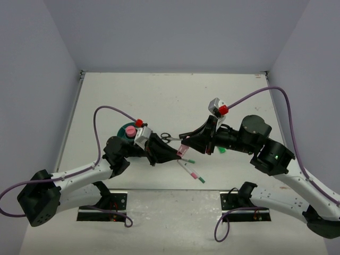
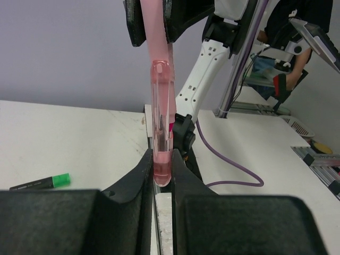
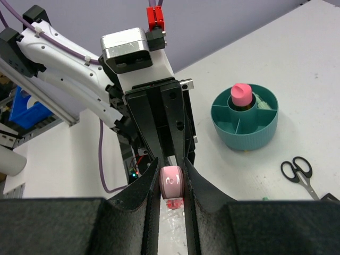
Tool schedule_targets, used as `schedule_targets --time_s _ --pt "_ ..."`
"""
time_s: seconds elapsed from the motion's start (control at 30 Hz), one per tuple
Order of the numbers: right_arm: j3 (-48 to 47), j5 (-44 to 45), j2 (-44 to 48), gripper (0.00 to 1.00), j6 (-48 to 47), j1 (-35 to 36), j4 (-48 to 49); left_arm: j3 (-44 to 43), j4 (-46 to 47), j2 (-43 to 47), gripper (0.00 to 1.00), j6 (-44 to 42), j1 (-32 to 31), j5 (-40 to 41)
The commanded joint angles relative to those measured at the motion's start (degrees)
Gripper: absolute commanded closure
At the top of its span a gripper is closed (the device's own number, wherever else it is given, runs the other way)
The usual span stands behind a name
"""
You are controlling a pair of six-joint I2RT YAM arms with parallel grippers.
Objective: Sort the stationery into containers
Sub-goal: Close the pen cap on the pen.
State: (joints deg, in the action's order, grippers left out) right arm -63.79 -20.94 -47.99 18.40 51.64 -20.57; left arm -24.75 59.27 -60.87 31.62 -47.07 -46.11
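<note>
Translucent pink plastic tube is held off the table, above its middle towards the near edge, bridged between both arms. The left gripper has its jaws pinched on one end, and the right gripper has its jaws pinched on the capped end. Judgement: the tube stays with the right arm. The left should release only while the right pinch is firm, then back off straight along the tube, leaving the right to hold it.
</note>
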Motion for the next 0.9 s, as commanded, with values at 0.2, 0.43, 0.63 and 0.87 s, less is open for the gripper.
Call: schedule_targets --time_s 0.2,0.43,0.63,0.87 --pt "-1.97 2.68 -0.79 1.0 -1.64 -0.07 -0.08 -2.68 0.17 0.73 1.0 1.26 -0.39 1.69" --pt "2.32 1.61 0.46 1.0 -1.09 -0.05 3.83 -4.36 -4.9 3.13 1.0 4.01 -0.48 7.33" --pt "5.76 1.27 2.35 1.0 -0.66 -0.11 7.8 -6.29 -5.26 3.36 1.0 9.04 -0.39 8.31" --pt "8.32 -2.21 0.69 1.0 1.17 0.04 9.58 -8.11 -10.94 6.01 1.0 8.51 -0.41 13.1"
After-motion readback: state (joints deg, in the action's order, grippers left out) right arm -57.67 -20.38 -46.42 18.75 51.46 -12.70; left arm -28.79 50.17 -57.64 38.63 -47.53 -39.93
